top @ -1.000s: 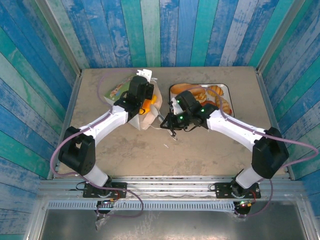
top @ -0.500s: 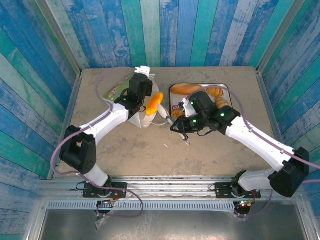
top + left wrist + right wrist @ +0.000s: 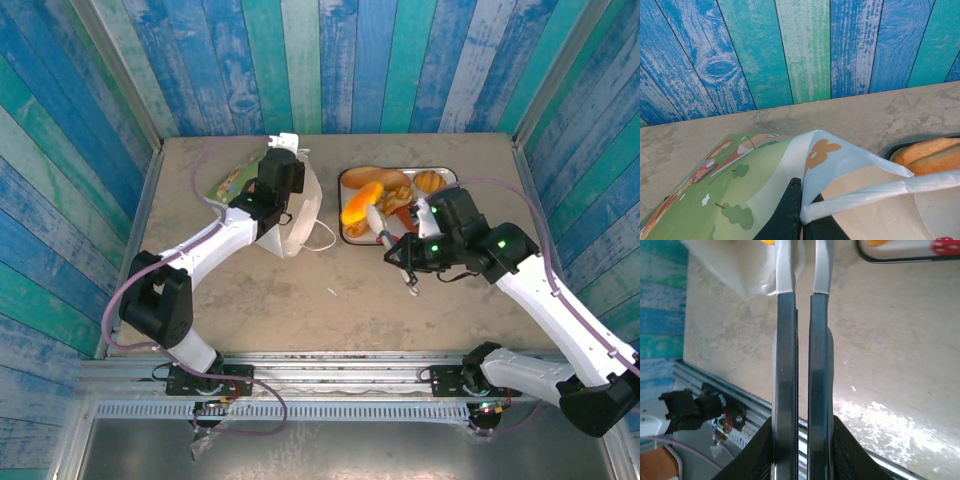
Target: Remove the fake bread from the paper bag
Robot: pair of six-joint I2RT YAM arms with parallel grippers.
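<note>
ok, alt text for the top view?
The right claw is shut on tongs that hold an orange bread over the left part of a tray where more breads lie. The left claw pinches a white bag on a tan table walled by blue-green planks.

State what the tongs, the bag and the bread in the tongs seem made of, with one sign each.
The tongs: likely metal, silvery bare arms; dark matte grips, perhaps rubber. The paper bag: thin matte white paper by its creases and folds. The fake bread: probably plastic, smooth bright orange surface.
</note>
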